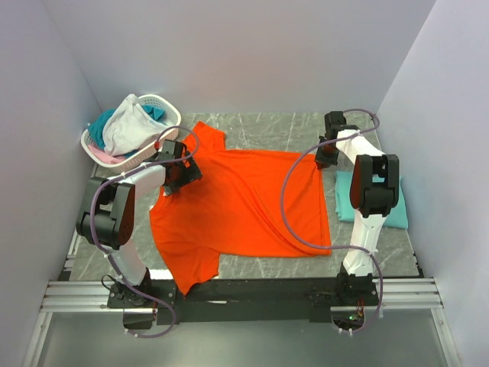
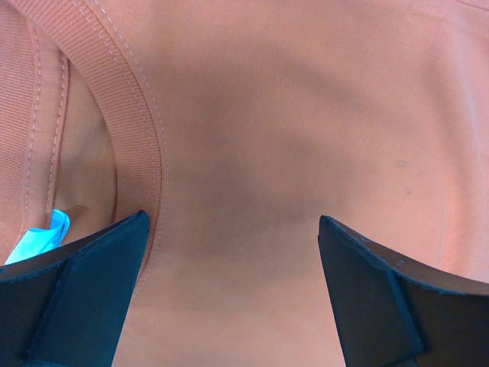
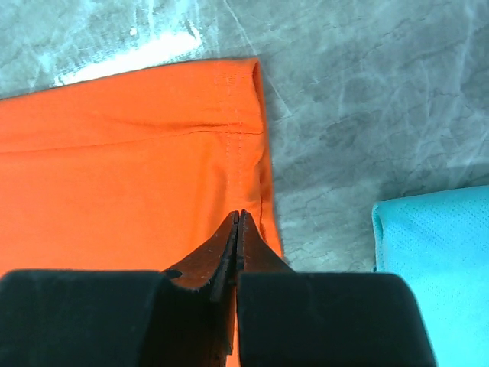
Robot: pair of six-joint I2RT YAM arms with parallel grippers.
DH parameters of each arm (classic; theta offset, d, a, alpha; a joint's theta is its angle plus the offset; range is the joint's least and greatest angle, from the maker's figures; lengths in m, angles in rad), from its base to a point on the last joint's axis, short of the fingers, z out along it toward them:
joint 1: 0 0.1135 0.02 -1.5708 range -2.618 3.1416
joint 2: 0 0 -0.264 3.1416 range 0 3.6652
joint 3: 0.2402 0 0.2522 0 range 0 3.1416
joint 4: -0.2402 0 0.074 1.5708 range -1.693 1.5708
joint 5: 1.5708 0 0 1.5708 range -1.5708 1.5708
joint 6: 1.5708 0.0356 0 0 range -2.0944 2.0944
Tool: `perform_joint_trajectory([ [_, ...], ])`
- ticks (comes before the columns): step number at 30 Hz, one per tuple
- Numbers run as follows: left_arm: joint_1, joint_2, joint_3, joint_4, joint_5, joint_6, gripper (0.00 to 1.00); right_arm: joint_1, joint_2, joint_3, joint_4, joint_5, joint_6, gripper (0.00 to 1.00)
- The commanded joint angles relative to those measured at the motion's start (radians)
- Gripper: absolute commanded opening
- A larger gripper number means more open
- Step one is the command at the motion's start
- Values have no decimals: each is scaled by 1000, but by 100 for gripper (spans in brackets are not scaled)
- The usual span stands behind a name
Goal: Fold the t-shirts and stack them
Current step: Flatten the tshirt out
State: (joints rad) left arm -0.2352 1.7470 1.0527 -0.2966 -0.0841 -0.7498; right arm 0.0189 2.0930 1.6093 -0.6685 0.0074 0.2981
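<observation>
Three plain pale walls close the space: a back wall (image 1: 244,53) across the top of the frame, a left wall (image 1: 38,138) and a right wall (image 1: 447,115) slanting down the sides. The table top (image 1: 267,130) is grey marbled stone. Silver metal rails (image 1: 76,297) run along its near edge, with a dull grey floor (image 1: 244,348) at the bottom. The light is soft and even, and a white glare patch (image 3: 137,57) shows at the upper left of the right wrist view.

No legible writing is showing in any view

The orange t-shirt (image 1: 237,206) is lying spread with plain cloth facing up. A small light-blue tag (image 2: 38,237) is peeking out beside its ribbed collar (image 2: 134,130) in the left wrist view, but it is showing too little of itself for any lettering to be read.
</observation>
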Motion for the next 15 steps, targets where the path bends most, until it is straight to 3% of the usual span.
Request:
perform_joint_trajectory([
  [1, -3, 13, 1, -13, -26, -6, 99, -8, -42, 17, 6, 39, 4, 0],
  [2, -3, 13, 1, -13, -26, -6, 99, -8, -36, 29, -3, 42, 6, 1],
  [5, -4, 13, 3, -12, -25, -6, 99, -8, -19, 23, -25, 49, 9, 22],
  [7, -3, 14, 3, -13, -23, -5, 99, -8, -22, 0, -17, 45, 10, 29],
  [15, -3, 14, 1, -13, -25, -5, 99, -8, -28, -54, 14, -4, 6, 30],
])
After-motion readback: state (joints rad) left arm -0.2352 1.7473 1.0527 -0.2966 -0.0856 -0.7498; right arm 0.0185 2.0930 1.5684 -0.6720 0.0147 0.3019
